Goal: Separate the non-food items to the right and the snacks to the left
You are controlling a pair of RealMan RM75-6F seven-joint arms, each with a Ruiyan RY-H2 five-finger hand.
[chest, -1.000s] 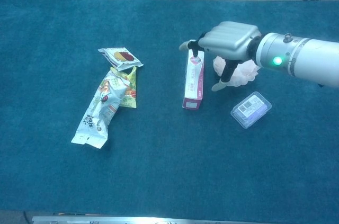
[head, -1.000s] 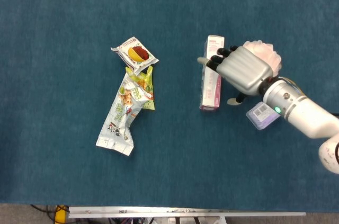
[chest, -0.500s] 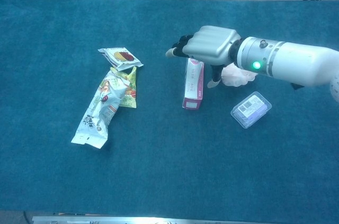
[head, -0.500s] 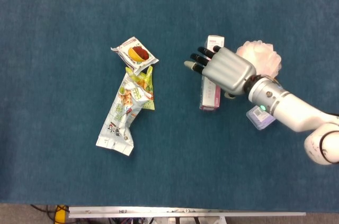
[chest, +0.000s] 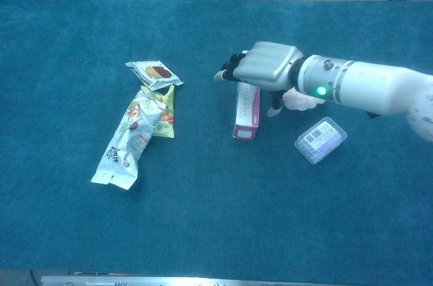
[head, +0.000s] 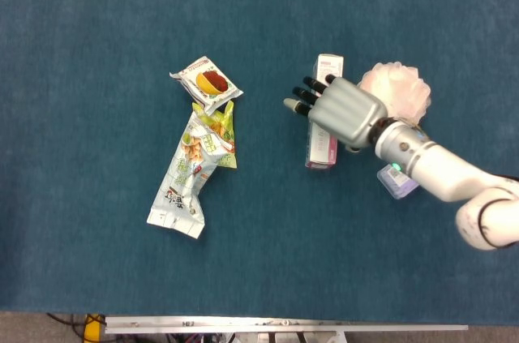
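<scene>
Your right hand point(head: 345, 110) hovers over the pink box point(head: 322, 140), fingers apart, holding nothing; open cloth point(head: 268, 221) lies left and near.

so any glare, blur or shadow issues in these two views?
Head view: even light, sharp, right hand casts only a faint shadow beside the pink box. Chest view: green LED on the wrist blooms slightly, snack wrappers read clearly, bright strip at the bottom edge.

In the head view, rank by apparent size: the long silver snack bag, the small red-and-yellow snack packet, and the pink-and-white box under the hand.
1. Long silver snack bag, clearly largest.
2. Pink-and-white box, though the right hand covers part of it.
3. Small red-and-yellow snack packet, smallest.
</scene>
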